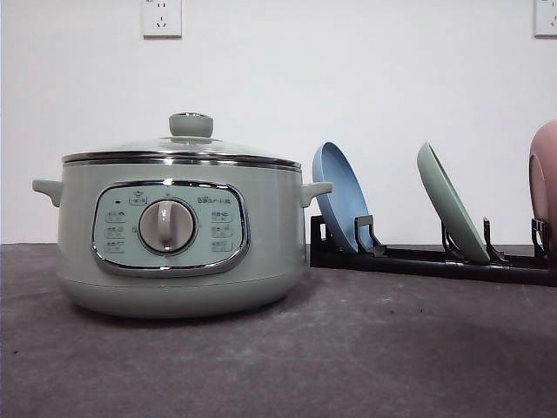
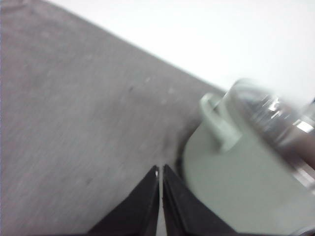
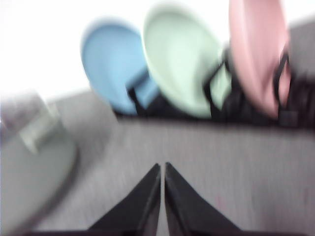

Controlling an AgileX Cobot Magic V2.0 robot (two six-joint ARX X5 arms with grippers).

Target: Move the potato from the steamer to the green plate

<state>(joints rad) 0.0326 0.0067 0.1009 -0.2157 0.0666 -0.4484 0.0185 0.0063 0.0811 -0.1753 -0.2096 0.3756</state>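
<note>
The steamer (image 1: 178, 235) stands on the dark grey table at the left, its knobbed glass lid (image 1: 191, 139) on, so the potato is hidden. The green plate (image 1: 452, 205) leans on edge in a black rack, between a blue plate and a pink one. My left gripper (image 2: 160, 169) is shut and empty above the table, beside the steamer's (image 2: 236, 167) side handle. My right gripper (image 3: 162, 166) is shut and empty over the table, facing the rack with the green plate (image 3: 182, 64) straight ahead. Both wrist views are blurred.
The black dish rack (image 1: 418, 259) runs along the back right with the blue plate (image 1: 341, 196) and the pink plate (image 1: 545, 178) standing in it. Open grey tabletop (image 1: 348, 357) lies in front of the steamer and rack. A white wall stands behind.
</note>
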